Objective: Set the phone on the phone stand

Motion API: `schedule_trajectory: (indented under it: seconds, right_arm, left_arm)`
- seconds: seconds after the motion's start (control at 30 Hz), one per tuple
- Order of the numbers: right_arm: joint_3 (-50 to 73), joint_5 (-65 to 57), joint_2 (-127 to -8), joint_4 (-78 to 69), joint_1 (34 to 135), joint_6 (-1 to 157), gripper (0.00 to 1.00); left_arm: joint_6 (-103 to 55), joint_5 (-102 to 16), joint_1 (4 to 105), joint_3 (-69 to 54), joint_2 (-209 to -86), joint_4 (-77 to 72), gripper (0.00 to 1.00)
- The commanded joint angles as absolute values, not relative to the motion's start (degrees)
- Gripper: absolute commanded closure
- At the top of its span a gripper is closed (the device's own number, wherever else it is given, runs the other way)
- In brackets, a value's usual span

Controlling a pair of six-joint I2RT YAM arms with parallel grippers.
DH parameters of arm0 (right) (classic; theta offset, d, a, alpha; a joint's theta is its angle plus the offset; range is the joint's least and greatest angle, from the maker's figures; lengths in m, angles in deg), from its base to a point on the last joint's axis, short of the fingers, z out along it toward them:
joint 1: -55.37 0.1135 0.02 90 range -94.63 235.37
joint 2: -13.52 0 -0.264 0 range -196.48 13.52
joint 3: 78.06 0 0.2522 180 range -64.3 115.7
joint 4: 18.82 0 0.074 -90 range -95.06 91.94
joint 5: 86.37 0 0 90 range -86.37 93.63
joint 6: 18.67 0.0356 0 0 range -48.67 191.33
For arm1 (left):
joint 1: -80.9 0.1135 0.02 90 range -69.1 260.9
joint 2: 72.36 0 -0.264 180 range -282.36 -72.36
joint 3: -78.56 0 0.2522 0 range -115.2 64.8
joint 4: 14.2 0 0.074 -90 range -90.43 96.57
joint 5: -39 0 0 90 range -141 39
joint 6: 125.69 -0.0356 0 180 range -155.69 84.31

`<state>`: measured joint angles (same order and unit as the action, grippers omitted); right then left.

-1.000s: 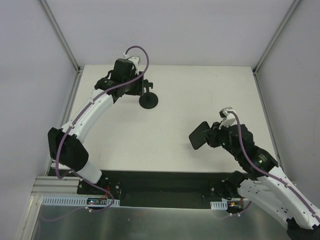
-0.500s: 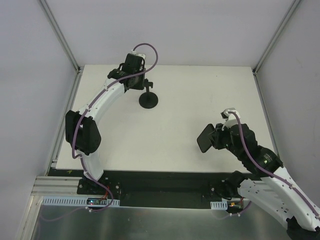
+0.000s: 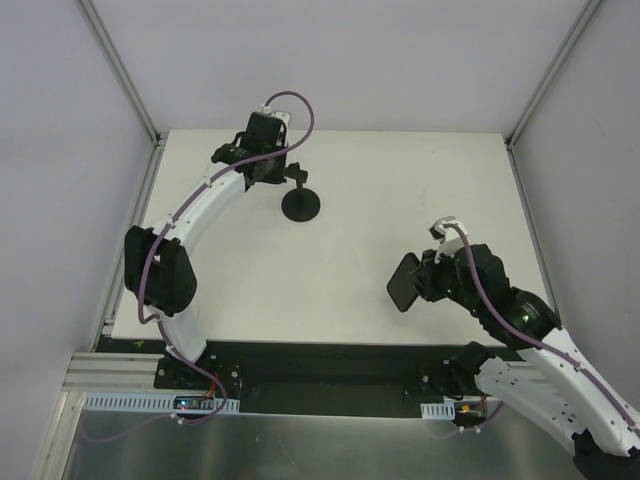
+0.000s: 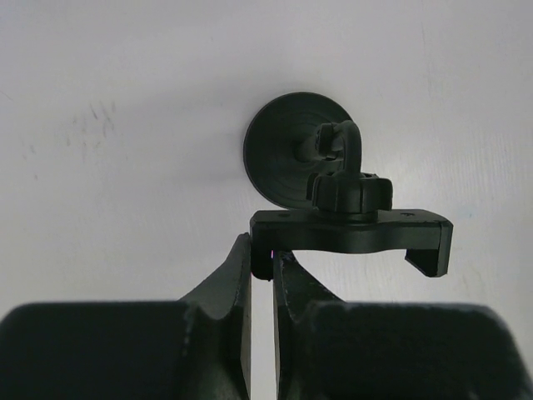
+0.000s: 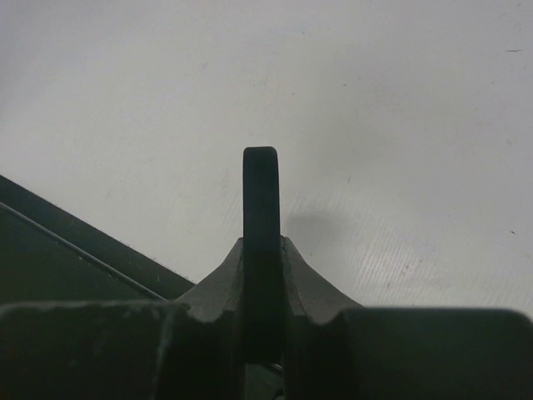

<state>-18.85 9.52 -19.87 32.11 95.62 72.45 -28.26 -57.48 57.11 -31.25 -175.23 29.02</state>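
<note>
1. The small, flat, glossy black phone [image 3: 404,282] hangs on edge above the counter's 4 o'clock area, well apart from the stand.
2. The right pincer [image 3: 420,280] is clamped across its two broad faces near one end, and most of the slab juts free.
3. It looks stiff, light and slick, probably fragile at the glass. Flat-face pressure suits it, with a gentle set-down.
4. The all-black phone stand [image 3: 300,207] with a disc base sits at 11 o'clock on the white counter [image 3: 400,180], its pronged cradle [image 4: 350,237] empty.
5. The left pincer [image 4: 260,258] is closed on one end of that cradle, apparently steadying it.
</note>
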Motion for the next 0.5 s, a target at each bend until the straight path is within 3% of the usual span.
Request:
schedule_trajectory:
  seconds: [0.0, 0.33, 0.47]
  right_arm:
    - [-14.73, 4.25, -23.13, 26.67, 95.63, 67.91, 0.99]
    - [-11.3, -7.43, -33.23, 18.25, 97.38, 62.1, 0.99]
    - [-9.99, -10.17, -35.87, 13.67, 103.6, 57.37, 0.99]
  left_arm:
    - [-28.39, -51.09, 55.41, -24.25, -164.5, 31.03, 1.0]
    - [-28.92, -45.91, 50.14, -9.82, -152.09, 30.42, 1.0]
    - [-29.62, -46.52, 48.12, -6.13, -147.7, 29.28, 1.0]
